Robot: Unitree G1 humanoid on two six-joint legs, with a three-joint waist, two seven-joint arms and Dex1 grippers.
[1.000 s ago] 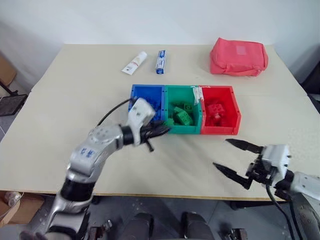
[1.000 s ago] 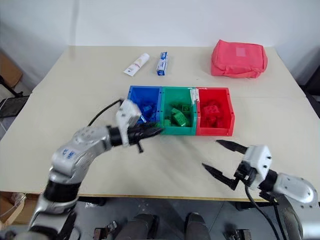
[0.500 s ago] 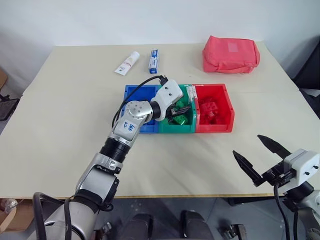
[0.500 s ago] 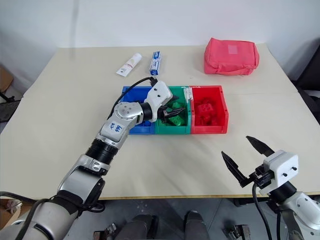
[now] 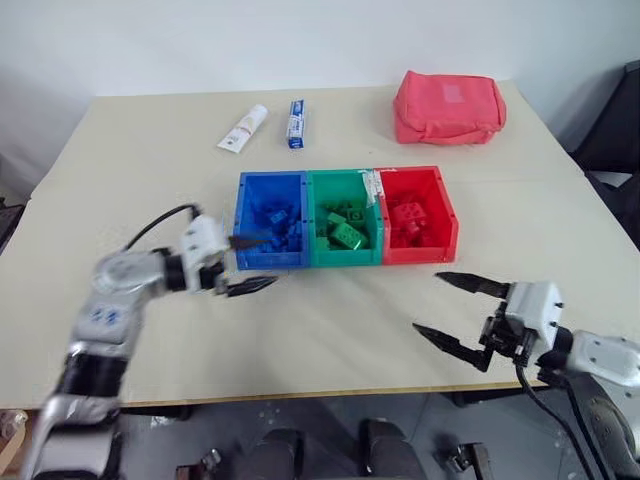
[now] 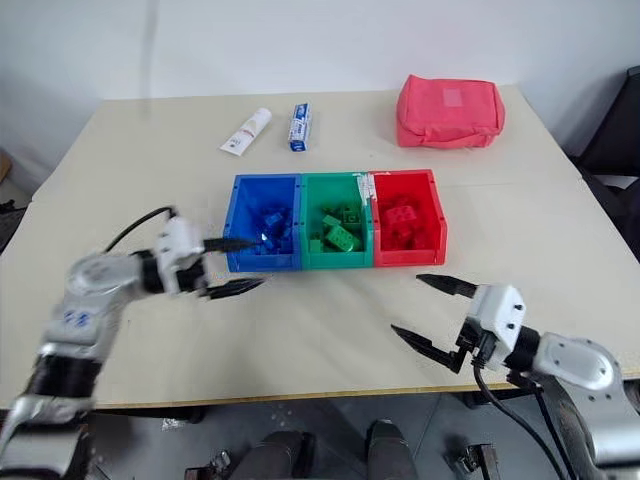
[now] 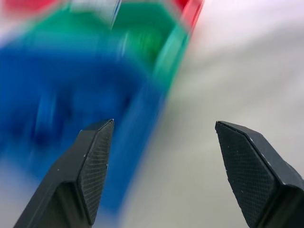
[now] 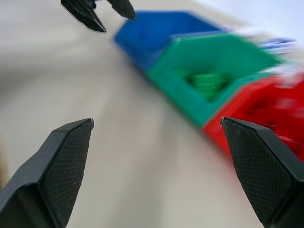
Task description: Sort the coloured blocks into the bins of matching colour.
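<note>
Three joined bins stand mid-table: blue, green and red. Several green blocks lie in the green bin, red blocks in the red one, and blue blocks in the blue one. My left gripper hovers open and empty at the blue bin's front left corner; in the left wrist view it faces the blue bin. My right gripper is open and empty above the table in front of the red bin.
A pink-red fabric pouch lies at the back right. A white tube and a blue-and-white tube lie at the back left. The table's front edge runs closer to me than both grippers.
My left gripper, shut a second ago, reached over the green bin and opened, then drew back left to the blue bin's front. The right gripper stayed open. The camera view shifted.
</note>
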